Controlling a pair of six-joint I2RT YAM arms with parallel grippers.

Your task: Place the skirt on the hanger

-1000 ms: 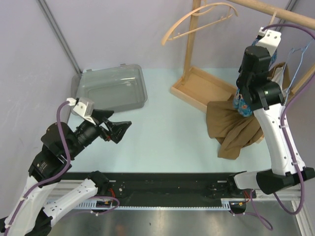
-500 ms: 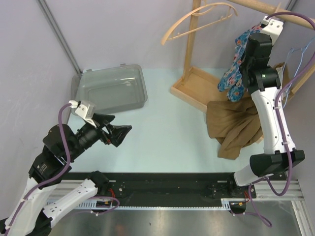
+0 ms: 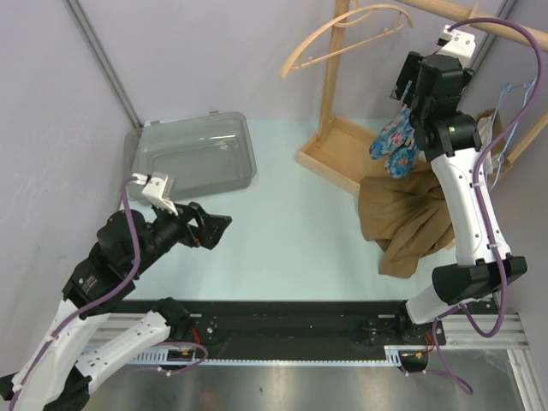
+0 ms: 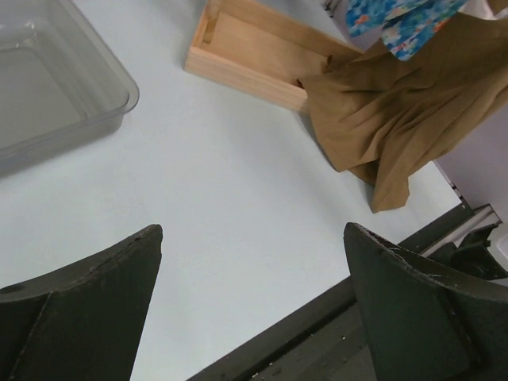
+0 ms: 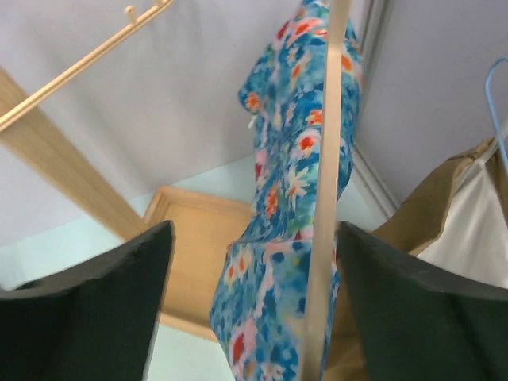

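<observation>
The skirt (image 3: 393,144) is blue floral cloth hanging high at the right, above the wooden rack base. In the right wrist view the skirt (image 5: 279,238) drops between my fingers, with a thin wooden hanger bar (image 5: 321,238) running down in front of it. My right gripper (image 3: 406,92) is open at the cloth's top; its jaws stand wide and pinch nothing (image 5: 254,230). What carries the skirt's top is hidden. My left gripper (image 3: 214,227) hovers open over the table's left side, holding nothing (image 4: 252,230).
A brown garment (image 3: 411,223) lies heaped at the right. The rack's wooden tray base (image 3: 351,154) sits behind it. A curved wooden hanger (image 3: 342,34) and a blue wire hanger (image 3: 519,94) hang on the rack. A clear plastic bin (image 3: 193,154) stands at the back left.
The right gripper moved left with the skirt, and its jaws opened. The left arm shifted slightly, still open.
</observation>
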